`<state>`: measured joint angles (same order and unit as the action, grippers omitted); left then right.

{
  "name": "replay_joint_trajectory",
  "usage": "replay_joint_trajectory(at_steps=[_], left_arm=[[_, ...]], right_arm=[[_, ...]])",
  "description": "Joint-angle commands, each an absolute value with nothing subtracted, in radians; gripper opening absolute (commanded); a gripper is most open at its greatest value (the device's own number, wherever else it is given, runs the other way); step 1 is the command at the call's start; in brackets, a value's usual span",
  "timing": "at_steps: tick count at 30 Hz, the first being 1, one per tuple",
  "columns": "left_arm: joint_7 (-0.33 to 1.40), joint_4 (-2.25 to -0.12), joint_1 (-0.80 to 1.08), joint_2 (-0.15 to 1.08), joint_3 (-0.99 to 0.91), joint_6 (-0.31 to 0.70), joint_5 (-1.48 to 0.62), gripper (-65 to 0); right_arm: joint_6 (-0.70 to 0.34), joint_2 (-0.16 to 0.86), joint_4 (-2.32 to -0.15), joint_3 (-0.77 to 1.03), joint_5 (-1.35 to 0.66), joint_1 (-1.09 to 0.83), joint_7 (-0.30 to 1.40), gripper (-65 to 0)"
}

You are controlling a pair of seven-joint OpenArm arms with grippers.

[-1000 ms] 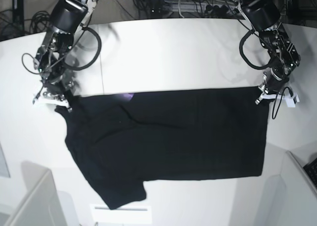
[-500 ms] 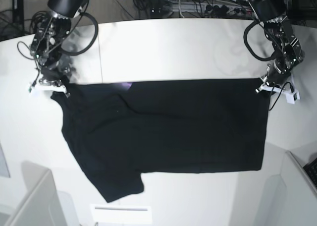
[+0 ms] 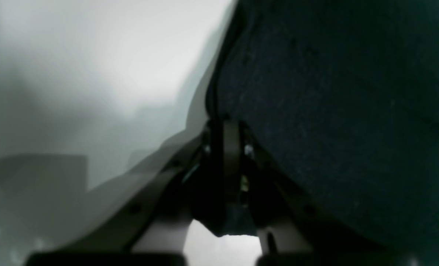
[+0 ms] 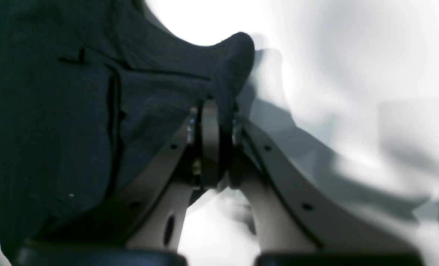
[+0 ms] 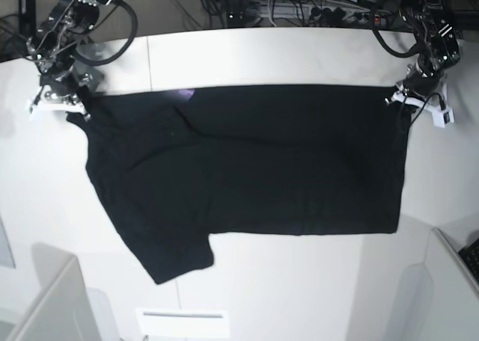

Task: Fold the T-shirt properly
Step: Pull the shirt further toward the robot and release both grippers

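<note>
The black T-shirt (image 5: 247,161) lies spread on the white table (image 5: 262,57), one sleeve trailing toward the front left, and a small purple patch (image 5: 182,94) shows at its far edge. My right gripper (image 5: 73,102) is shut on the shirt's far left corner. The right wrist view shows this gripper (image 4: 213,122) pinching a fold of the T-shirt (image 4: 57,111). On the opposite side, my left gripper (image 5: 400,100) is shut on the far right corner. In the left wrist view the left gripper (image 3: 226,147) clamps the T-shirt (image 3: 333,111) at its edge.
Cables and equipment (image 5: 299,4) crowd the area behind the table's far edge. Grey box-like corners stand at the front left (image 5: 52,303) and front right (image 5: 449,281). A white strip (image 5: 179,315) lies near the front edge, below the sleeve.
Both grippers have moved toward the table's far edge, pulling the T-shirt's top edge with them. The whole shirt has slid away from the front.
</note>
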<state>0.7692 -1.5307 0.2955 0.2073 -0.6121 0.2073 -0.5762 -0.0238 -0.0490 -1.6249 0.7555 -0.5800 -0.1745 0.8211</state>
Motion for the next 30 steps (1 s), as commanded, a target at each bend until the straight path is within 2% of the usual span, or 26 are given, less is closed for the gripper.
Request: replay_joint_trajectory(at_steps=[1,12,30], left_arm=[[0.774,-1.557,0.317,0.222,-0.621,0.193,-0.561,-65.0],[0.774,-1.69,0.475,0.219,-0.624,0.193,-0.561,-65.0],[0.773,-1.73,0.552,0.214,-0.625,0.193,-0.561,-65.0]], right_arm=[[-0.028,-0.035,-1.658,0.763,-0.585,-0.185,0.809,-65.0],[-0.028,-0.085,-1.819,0.76,-0.585,-0.361,0.834,-65.0],[-0.028,-0.091,-1.833,0.757,-0.585,-0.441,0.834,-65.0]])
